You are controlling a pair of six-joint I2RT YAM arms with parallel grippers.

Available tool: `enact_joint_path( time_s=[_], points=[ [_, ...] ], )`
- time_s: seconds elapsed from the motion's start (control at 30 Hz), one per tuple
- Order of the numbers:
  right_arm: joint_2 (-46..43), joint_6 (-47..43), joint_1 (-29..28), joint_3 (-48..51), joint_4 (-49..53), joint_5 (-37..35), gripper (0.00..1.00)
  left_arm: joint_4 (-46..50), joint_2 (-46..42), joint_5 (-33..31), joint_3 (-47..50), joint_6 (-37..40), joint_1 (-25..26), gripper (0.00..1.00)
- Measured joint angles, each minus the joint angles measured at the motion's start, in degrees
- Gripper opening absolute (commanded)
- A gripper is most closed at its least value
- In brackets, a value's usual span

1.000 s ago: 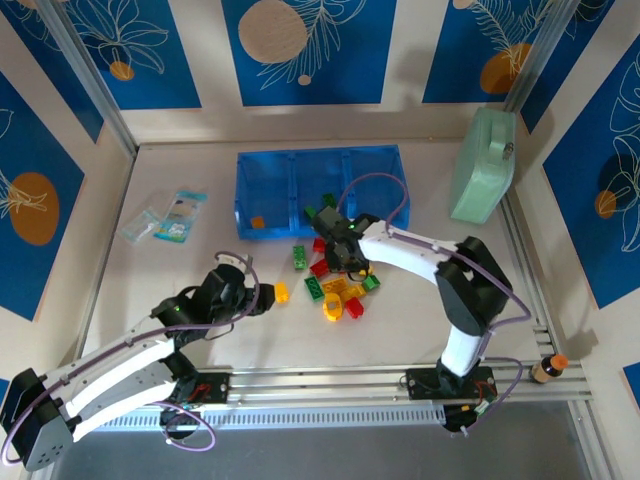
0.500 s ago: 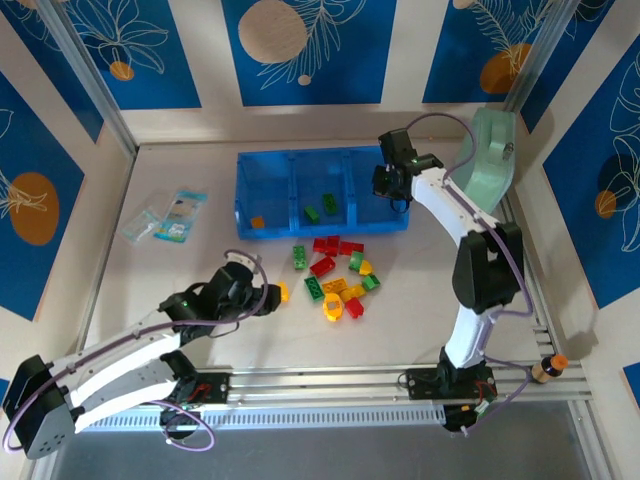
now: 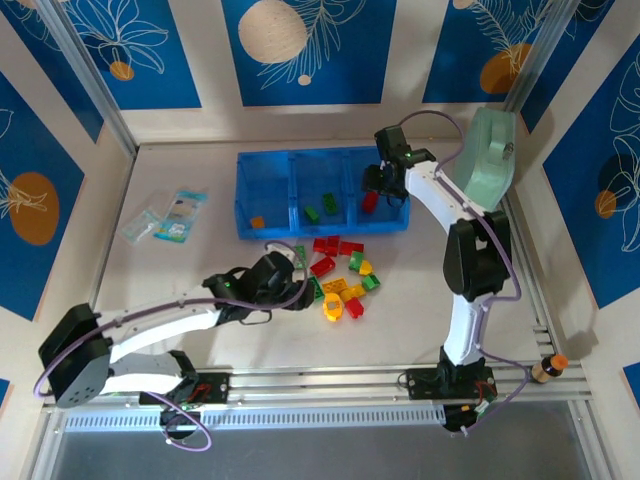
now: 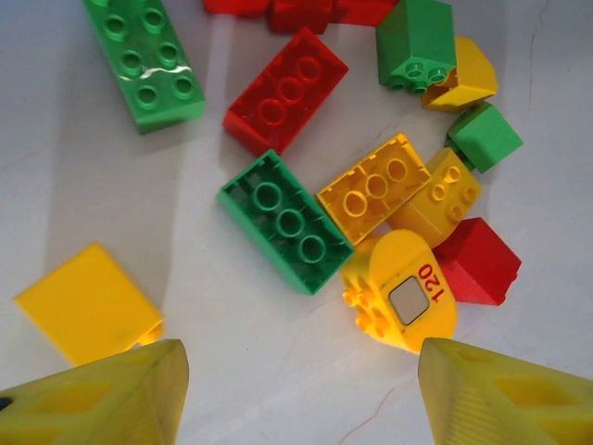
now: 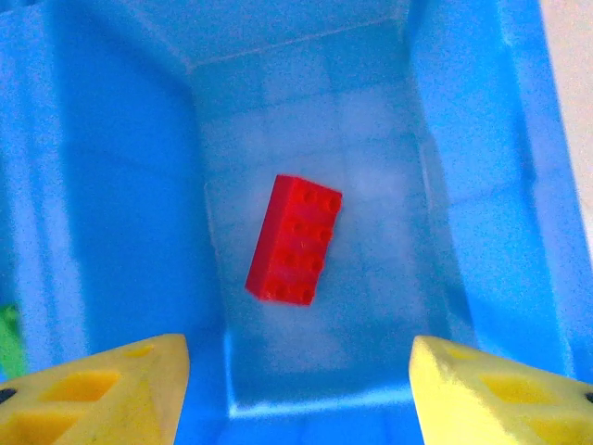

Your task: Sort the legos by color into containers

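Note:
A loose heap of red, green and yellow legos [image 3: 340, 278] lies in front of the blue tray [image 3: 322, 157] of containers. My left gripper [image 3: 287, 282] [image 4: 298, 360] is open a hand's width above the table at the heap's left edge. A flat yellow brick [image 4: 88, 301] lies by its left finger, and a rounded yellow brick marked 120 [image 4: 403, 292] lies by its right finger. My right gripper [image 3: 384, 184] [image 5: 296, 352] hangs open over the right compartment, where a red brick [image 5: 295, 239] [image 3: 370, 200] lies loose. Two green bricks [image 3: 320, 208] lie in the middle compartment. One orange brick [image 3: 257, 222] is in the left compartment.
Clear packets with blue print [image 3: 172, 216] lie at the left of the table. A pale green bag [image 3: 483, 165] leans at the back right, close to the right arm. A small bottle with an orange cap [image 3: 548, 367] stands outside the rail at the right.
My right gripper carried a red brick from the heap to the right compartment, opened, and the brick now lies there. The left arm has reached to the right, up to the heap.

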State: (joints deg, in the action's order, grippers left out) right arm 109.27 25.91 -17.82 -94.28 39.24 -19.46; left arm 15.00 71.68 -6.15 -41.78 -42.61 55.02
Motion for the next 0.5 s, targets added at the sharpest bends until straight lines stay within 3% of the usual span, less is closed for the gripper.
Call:
enact_joint_path(
  time_s=[0.23,0.5],
  points=[
    [-15.1,0.3,-3.5,9.8,-2.9,-1.3,0.63,0.1,12.1,-0.4,-7.5,-4.8,0.4,0.58],
    [-22.5,1.6,-4.6,21.2,-5.2,-1.4,0.61,0.8,19.9,-3.2,-11.4,-9.7,0.2,0.51]
  ],
)
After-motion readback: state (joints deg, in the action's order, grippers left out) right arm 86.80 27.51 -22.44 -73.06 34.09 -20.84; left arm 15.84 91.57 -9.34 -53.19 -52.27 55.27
